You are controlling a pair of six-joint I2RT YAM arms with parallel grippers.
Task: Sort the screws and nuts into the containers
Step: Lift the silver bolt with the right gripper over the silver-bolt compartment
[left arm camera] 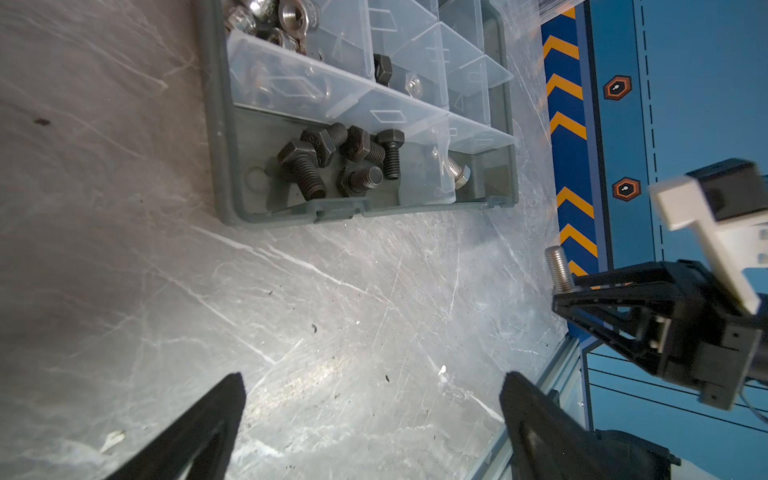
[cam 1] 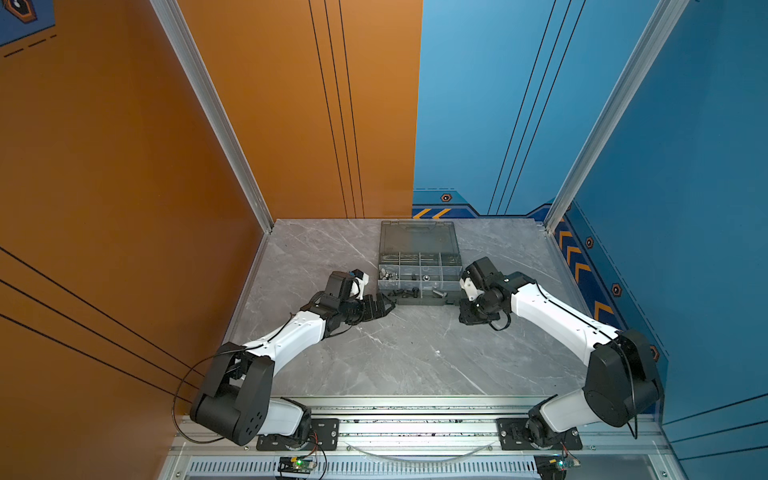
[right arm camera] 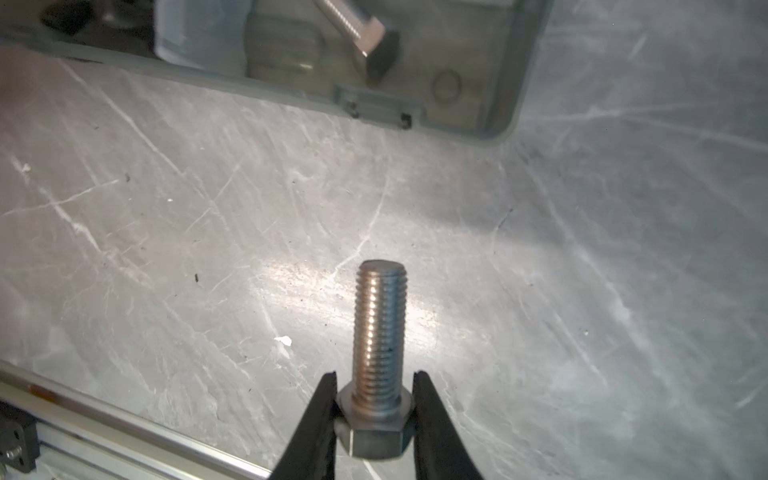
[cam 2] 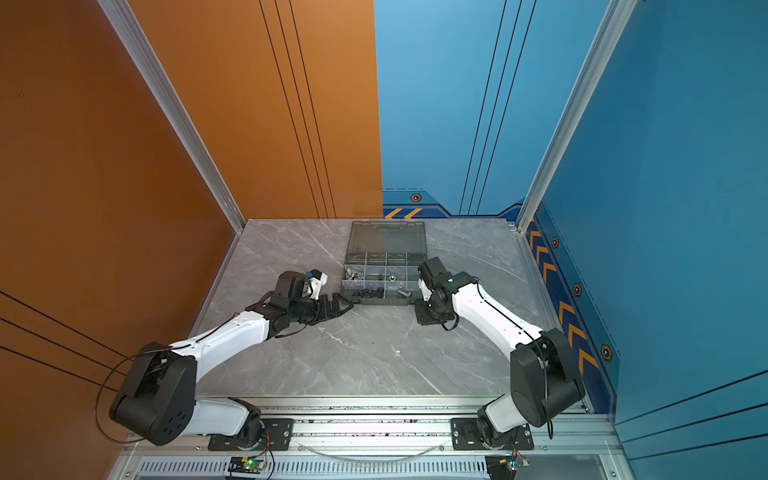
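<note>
Orange and blue walls (cam 1: 478, 104) close in a grey marbled worktop (cam 1: 395, 357), with the organiser case (cam 1: 420, 302) set toward the back and its smoky lid (cam 1: 417, 237) folded open behind it. The right pincer (right arm camera: 374, 384) is pinching a silver hex-head bolt (right arm camera: 380, 324) by its head, the threaded shank sticking out past the fingertips, over the worktop just beside the case's near right corner. The left pincer (left arm camera: 372, 378) is spread wide with nothing between its fingers, near the case's near left corner. In the near row of compartments (left arm camera: 374, 114), a cluster of black bolts (left arm camera: 332, 162) lies in one and a second silver bolt (left arm camera: 455, 170) in the next. Farther back, silver nuts (left arm camera: 274, 20) are piled in a compartment, and a black hex nut (left arm camera: 382, 68) sits in another
</note>
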